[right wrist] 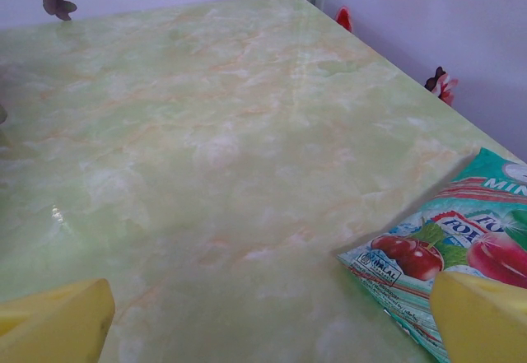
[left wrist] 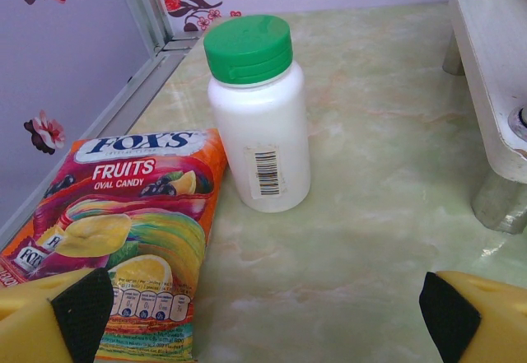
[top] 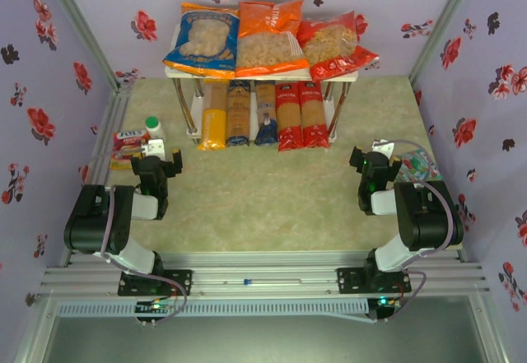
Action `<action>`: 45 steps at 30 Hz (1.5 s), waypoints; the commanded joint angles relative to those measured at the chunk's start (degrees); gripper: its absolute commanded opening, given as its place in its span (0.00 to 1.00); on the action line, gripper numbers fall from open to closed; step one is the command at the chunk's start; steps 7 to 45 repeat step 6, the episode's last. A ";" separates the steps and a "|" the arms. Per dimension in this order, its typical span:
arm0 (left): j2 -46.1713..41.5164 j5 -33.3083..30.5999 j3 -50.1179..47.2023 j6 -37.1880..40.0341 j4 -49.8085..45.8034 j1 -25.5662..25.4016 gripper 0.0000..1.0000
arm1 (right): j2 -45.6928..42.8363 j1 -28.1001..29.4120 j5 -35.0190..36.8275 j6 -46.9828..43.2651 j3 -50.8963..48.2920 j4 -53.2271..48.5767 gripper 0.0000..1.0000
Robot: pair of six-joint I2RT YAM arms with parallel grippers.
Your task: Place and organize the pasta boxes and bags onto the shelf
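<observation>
**Q:** What occupies the left of the figure?
**A:** The left gripper (top: 159, 164) (left wrist: 263, 314), fingers spread wide with nothing between them, over the table (top: 263, 207). Ahead of it lies a fruit candy packet (left wrist: 136, 231). Just beside that stands an upright white bottle (left wrist: 259, 124) with a green cap.

**Q:** And the centre?
**A:** The shelf (top: 185, 75), at the far side of the table.
- **Top tier, left to right:** the blue-orange bag (top: 202, 40), the orange bag (top: 270, 40) and the red bag (top: 336, 44). They lie flat with their edges overlapping.
- **Lower tier, side by side:** the yellow and clear box (top: 213, 116), the first dark blue box (top: 239, 114), the second dark blue box (top: 265, 114), the first red box (top: 288, 116) and the second red box (top: 312, 114). Their near ends project past the front edge.

**Q:** And the right?
**A:** The right gripper (top: 372, 161) (right wrist: 276, 322), fingers likewise apart and empty. A green candy packet (right wrist: 445, 248) lies on the table just beside its right finger, near the right wall.
</observation>
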 commanded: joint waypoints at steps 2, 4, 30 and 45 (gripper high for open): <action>-0.18 0.20 0.63 0.70 0.91 0.22 1.00 | -0.09 -0.23 -0.15 0.44 0.50 1.44 0.99; -0.26 0.26 0.64 0.65 0.84 0.23 1.00 | -0.13 -0.24 -0.15 0.44 0.54 1.38 0.99; -0.30 0.27 0.72 0.62 0.77 0.23 1.00 | -0.13 -0.28 -0.15 0.44 0.55 1.38 0.99; -0.30 0.27 0.72 0.62 0.77 0.23 1.00 | -0.13 -0.28 -0.15 0.44 0.55 1.38 0.99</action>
